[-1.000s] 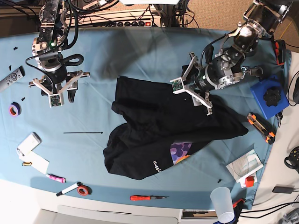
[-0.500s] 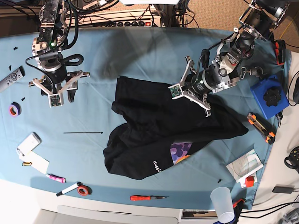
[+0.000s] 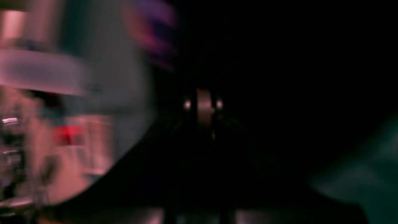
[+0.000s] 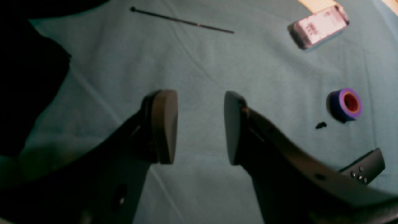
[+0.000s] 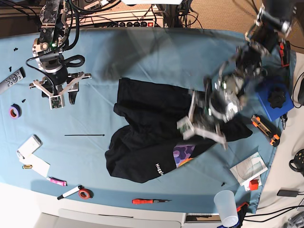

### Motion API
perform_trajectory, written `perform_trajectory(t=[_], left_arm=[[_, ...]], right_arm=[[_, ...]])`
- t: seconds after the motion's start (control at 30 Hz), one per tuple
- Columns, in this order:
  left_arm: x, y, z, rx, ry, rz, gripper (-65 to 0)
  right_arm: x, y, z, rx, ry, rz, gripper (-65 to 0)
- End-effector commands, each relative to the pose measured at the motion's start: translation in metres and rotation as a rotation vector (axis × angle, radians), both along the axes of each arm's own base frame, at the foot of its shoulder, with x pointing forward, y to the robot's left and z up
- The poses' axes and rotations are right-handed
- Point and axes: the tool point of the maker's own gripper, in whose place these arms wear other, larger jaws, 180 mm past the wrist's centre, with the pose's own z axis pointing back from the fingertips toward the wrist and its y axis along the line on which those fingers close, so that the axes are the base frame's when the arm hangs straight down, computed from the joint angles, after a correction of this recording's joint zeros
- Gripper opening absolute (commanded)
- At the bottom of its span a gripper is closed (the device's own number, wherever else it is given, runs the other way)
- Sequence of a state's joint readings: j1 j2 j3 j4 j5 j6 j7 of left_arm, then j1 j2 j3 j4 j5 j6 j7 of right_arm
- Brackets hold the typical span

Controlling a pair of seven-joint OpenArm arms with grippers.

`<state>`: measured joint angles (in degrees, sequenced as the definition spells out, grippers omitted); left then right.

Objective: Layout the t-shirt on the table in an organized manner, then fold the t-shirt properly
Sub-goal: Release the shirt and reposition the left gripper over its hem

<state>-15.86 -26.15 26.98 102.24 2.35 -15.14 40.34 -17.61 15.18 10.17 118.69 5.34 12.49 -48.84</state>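
In the left wrist view the jaws of the left gripper (image 3: 203, 107) are closed together, their tips a pale sliver amid black cloth of the t-shirt (image 3: 279, 93); whether any cloth is caught between them cannot be told, for the whole picture is smeared by motion. A streak of purple and red print shows at the upper left, and a bit of the table (image 3: 357, 174) at the lower right.

In the right wrist view the right gripper (image 4: 200, 126) stands with its jaws wide apart and nothing between them, over bare blue table (image 4: 202, 62). The black t-shirt (image 4: 28, 77) fills the left edge. A purple tape roll (image 4: 345, 104) lies to the right, a white phone (image 4: 318, 26) at the top, a thin black rod (image 4: 182, 20) near it.

In the base view the left gripper (image 5: 205, 129) has moved sideways from the shirt's upper right edge, where it stood spread a second ago, to over the shirt's right side, blurred. The right gripper (image 5: 57, 92) has not moved. The crumpled t-shirt (image 5: 156, 128) lies mid-table (image 5: 142, 52) as before. White letters reading "Hug" (image 5: 157, 169) show near the purple print; the rest is folded under.
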Motion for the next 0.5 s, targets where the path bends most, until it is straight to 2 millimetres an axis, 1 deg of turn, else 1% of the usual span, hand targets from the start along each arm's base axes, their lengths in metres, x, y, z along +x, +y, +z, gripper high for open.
perform_trajectory(t=[0.0,0.07,0.13,0.17,0.27,0.37,0.4,0.47], left_arm=[[0.021,0.002,0.033,-0.025,-0.099,0.016,-65.0],[0.044,0.007,0.056,-0.032,-0.151,0.040,-65.0],[0.068,0.015,0.066,-0.039,-0.175,0.056,-65.0],[0.082,0.021,0.068,-0.036,-0.179,0.072,-65.0],[0.127,0.045,0.064,-0.030,-0.159,0.153,-65.0],[0.170,0.073,0.064,-0.053,-0.152,0.272,-65.0],[0.182,0.083,0.068,-0.064,-0.165,0.320,-65.0],[0.202,0.105,0.083,-0.081,-0.207,0.412,-65.0]], right_arm=[[0.006,-0.001,0.013,-0.014,-0.051,0.007,-39.9],[0.006,-0.002,0.013,-0.014,-0.048,0.006,-39.9],[0.005,-0.002,0.012,-0.018,-0.041,0.003,-39.9],[0.005,-0.003,0.011,-0.019,-0.036,0.001,-39.9],[0.005,-0.003,0.011,-0.018,-0.037,0.001,-39.9],[0.005,-0.003,0.011,-0.018,-0.037,0.001,-39.9],[0.005,-0.003,0.011,-0.018,-0.037,0.001,-39.9],[0.005,-0.003,0.011,-0.018,-0.037,0.001,-39.9]])
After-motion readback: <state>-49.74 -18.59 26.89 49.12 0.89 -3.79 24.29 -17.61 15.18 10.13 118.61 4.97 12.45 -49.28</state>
